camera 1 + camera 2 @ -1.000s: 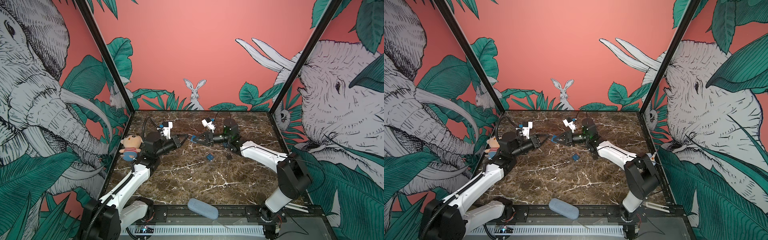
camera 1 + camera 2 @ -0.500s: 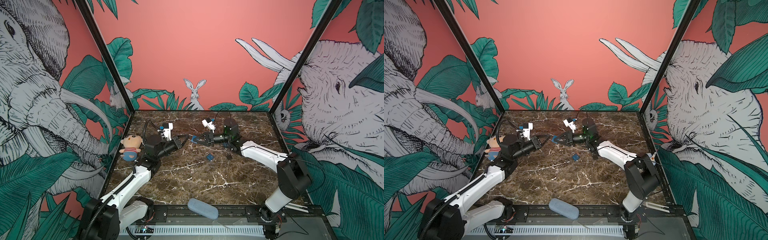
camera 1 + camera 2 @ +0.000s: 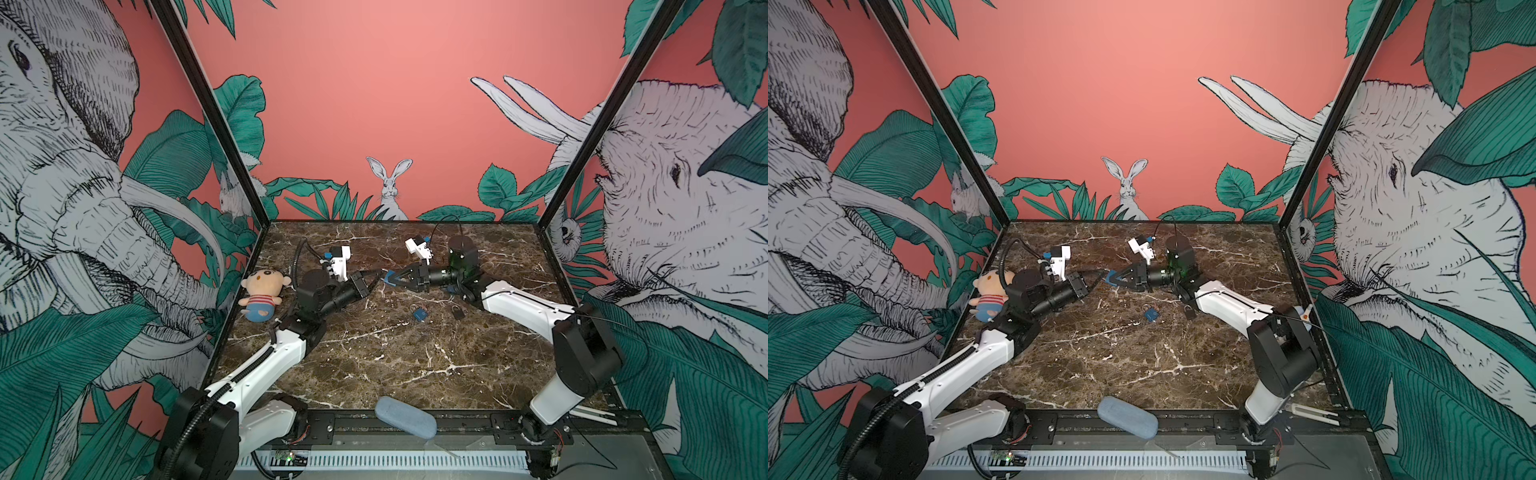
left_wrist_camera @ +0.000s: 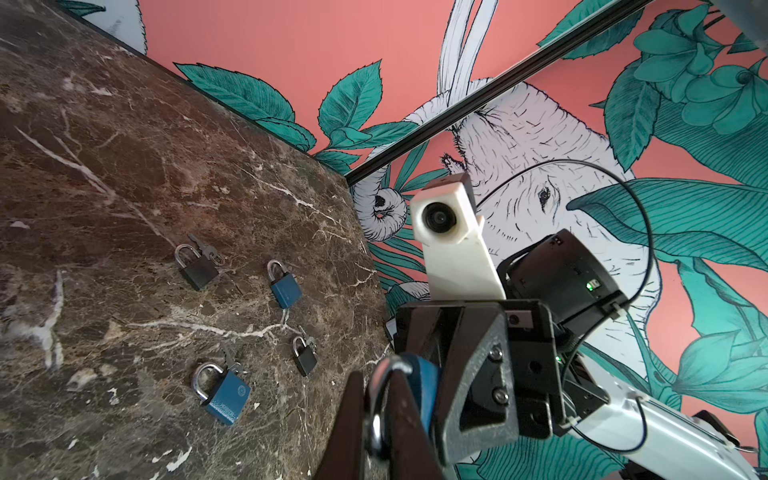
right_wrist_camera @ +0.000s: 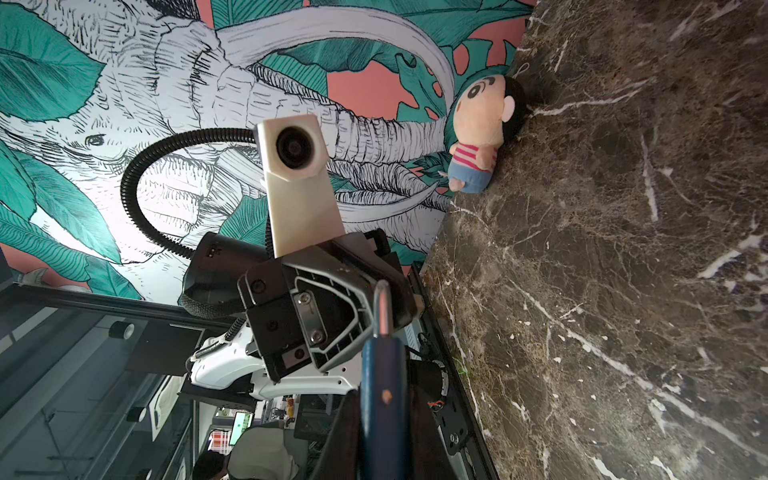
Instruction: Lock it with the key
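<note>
A blue padlock [image 3: 388, 277] hangs in the air between my two grippers, above the back middle of the marble table [image 3: 395, 357]. My right gripper [image 5: 382, 415] is shut on the lock's blue body [image 5: 382, 395]. My left gripper [image 4: 378, 399] is shut on its silver shackle [image 4: 384, 368], which runs straight out of the body [image 5: 382, 307] in the right wrist view. The two grippers meet tip to tip in both top views, the left gripper [image 3: 1098, 276] against the right gripper [image 3: 1117, 279]. A small key [image 4: 205, 249] lies on the table beside a black padlock [image 4: 197, 268].
Several more padlocks lie on the table under the right arm, among them a blue one [image 3: 419, 313] with keys [image 4: 232, 361] and a small black one [image 3: 457, 311]. A plush doll [image 3: 262, 293] sits at the left wall. A grey-blue pouch [image 3: 405, 415] rests on the front rail.
The left arm's wrist has shifted slightly. Both grippers keep their holds on the padlock, which has stayed in place.
</note>
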